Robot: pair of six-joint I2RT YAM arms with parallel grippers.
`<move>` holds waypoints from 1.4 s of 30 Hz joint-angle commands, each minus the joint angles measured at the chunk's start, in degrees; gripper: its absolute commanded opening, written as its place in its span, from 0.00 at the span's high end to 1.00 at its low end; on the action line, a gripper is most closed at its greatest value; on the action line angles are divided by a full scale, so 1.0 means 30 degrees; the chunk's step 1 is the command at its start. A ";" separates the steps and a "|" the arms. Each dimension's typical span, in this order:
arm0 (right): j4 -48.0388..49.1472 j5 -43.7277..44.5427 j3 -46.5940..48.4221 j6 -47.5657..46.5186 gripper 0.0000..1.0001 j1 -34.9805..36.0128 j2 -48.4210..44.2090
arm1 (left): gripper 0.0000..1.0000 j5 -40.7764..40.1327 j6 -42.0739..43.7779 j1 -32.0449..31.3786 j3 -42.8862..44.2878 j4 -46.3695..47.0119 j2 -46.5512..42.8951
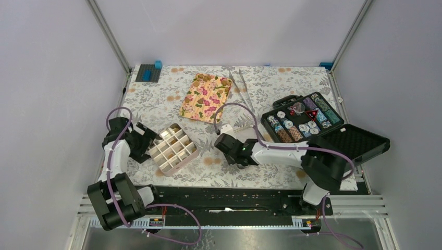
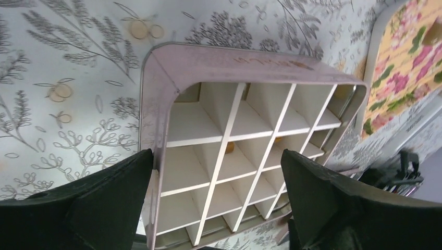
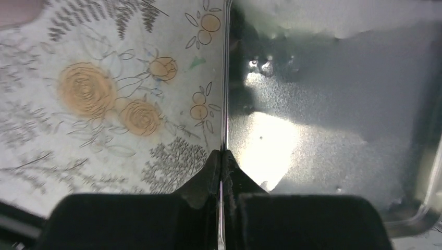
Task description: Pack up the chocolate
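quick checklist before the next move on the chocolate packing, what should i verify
1. Left gripper open beside the divided tin: ok
2. Right gripper shut on the shiny metal tray edge, nothing to pack in it: not ok
3. Most tin cells empty: ok
4. Some chocolate already in a cell: ok
5. How much chocolate lies on the floral tray: cannot tell

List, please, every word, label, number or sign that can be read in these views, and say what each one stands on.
Nothing here can be quoted.
Gold marking on the rim of the divided tin: too blurred to read.
Printing on the chips in the black case: too small to read.
Red triangular piece in that case: any mark is too small to tell.
Metal lid gripped by the right pincer: no text shows.
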 commanded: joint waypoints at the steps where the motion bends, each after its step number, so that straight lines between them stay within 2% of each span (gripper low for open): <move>1: -0.0999 -0.0775 0.1148 0.0093 1.00 0.0070 -0.2879 | 0.01 0.0838 0.0430 -0.1372 0.0158 0.1403 0.0143; 8: -0.1617 -0.1320 0.4011 -0.0278 1.00 0.0028 -0.5637 | 0.01 -0.0085 -0.1604 -0.6071 -0.0376 0.3120 0.0442; 11: -0.1497 -0.1524 0.4941 -0.0089 1.00 0.0006 -0.6488 | 0.01 -0.0743 -0.1886 -0.7555 0.0278 0.2504 0.0077; 15: -0.0648 -0.2474 0.5629 0.0122 1.00 -0.0108 -0.7458 | 0.01 -0.2427 -0.0842 -0.7799 0.2689 -0.0445 -0.1641; 17: 0.0261 -0.4088 0.5591 0.0540 1.00 -0.0722 -0.7874 | 0.01 -0.3270 -0.0080 -0.7809 0.4465 -0.1842 -0.2417; 19: 0.1895 -0.6982 0.5184 0.1435 1.00 -0.1843 -0.8265 | 0.01 -0.3085 0.0803 -0.7799 0.6435 -0.2432 -0.3051; 22: 0.4957 -1.1290 0.4643 0.2985 1.00 -0.3703 -0.8395 | 0.01 -0.1484 0.1947 -0.7813 0.7885 -0.2044 -0.3748; 26: 0.6833 -1.6229 0.4710 0.4334 1.00 -0.5366 -0.8100 | 0.01 0.1802 0.2647 -0.7814 0.7888 -0.0247 -0.4244; 30: 0.8749 -2.1117 0.4363 0.5761 1.00 -0.6585 -0.8004 | 0.05 0.8742 0.3455 -0.7809 0.7388 0.2679 -0.4764; 33: 0.9187 -2.2611 0.3573 0.5920 1.00 -0.7480 -0.8536 | 0.05 1.1085 0.2983 -0.7813 0.8136 0.4530 -0.4867; 37: 0.9463 -2.4766 0.2599 0.5629 1.00 -0.8284 -0.8852 | 0.04 1.2332 0.4251 -0.7828 0.9889 0.3999 -0.4480; 42: 0.7549 -2.7086 0.2478 0.2912 1.00 -0.8436 -0.9158 | 0.04 1.5912 0.5780 -0.7812 1.0282 0.3621 -0.4311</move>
